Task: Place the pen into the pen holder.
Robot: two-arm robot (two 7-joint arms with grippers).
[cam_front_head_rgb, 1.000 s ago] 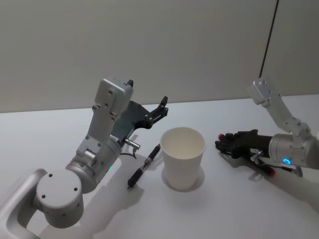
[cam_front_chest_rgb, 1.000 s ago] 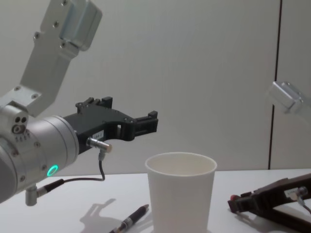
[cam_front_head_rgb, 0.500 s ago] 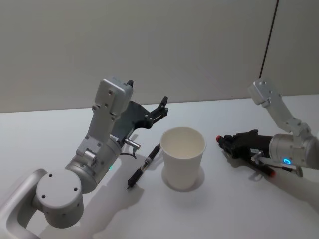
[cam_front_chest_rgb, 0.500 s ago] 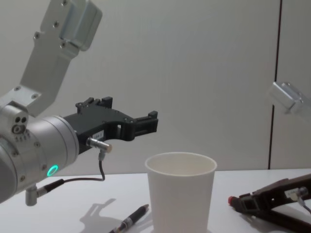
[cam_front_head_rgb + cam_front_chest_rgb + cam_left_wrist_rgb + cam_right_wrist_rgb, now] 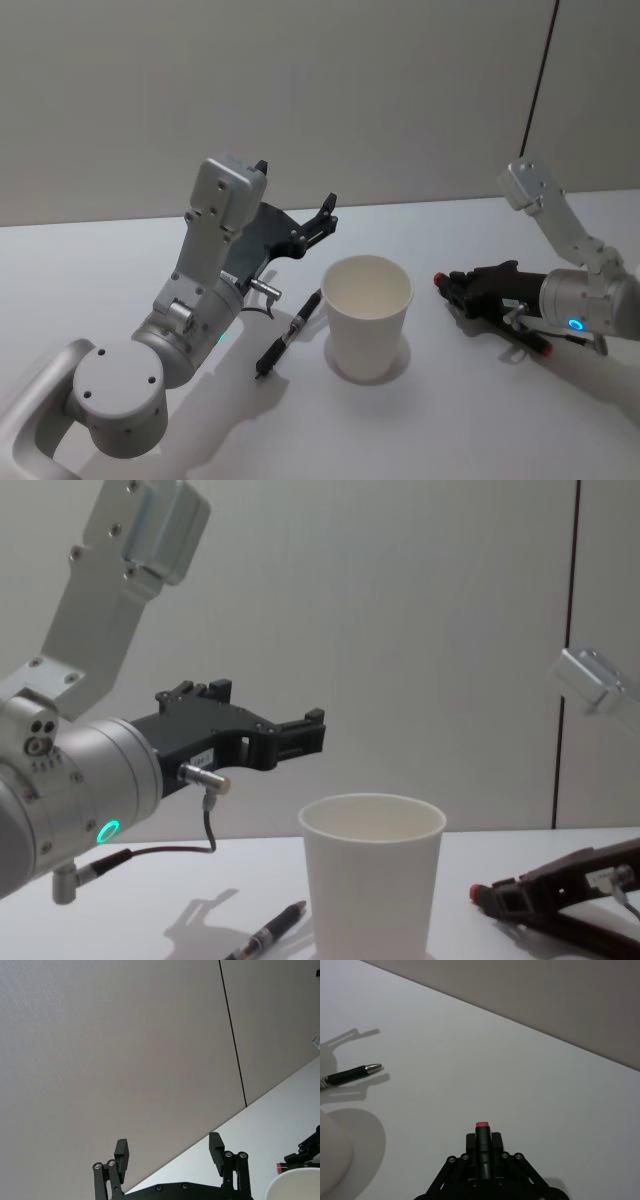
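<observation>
While one pen point(image 5: 288, 338) lies beside pen holder point(image 5: 367, 322), right gripper point(image 5: 457, 288) clamps second pen point(image 5: 482, 1130)

White counter point(image 5: 120, 270), plain and matte, running back to the wall. Standing upright on it, about mid-counter, the pen holder point(image 5: 368, 320), open mouth up, throwing a soft shadow round its foot. Just to its left, flat on the surface, a dark pen point(image 5: 288, 336) lies on a slant, far end up close beside the cup's wall, near end angled away toward the robot's left. Touching or not, can't tell.
</observation>
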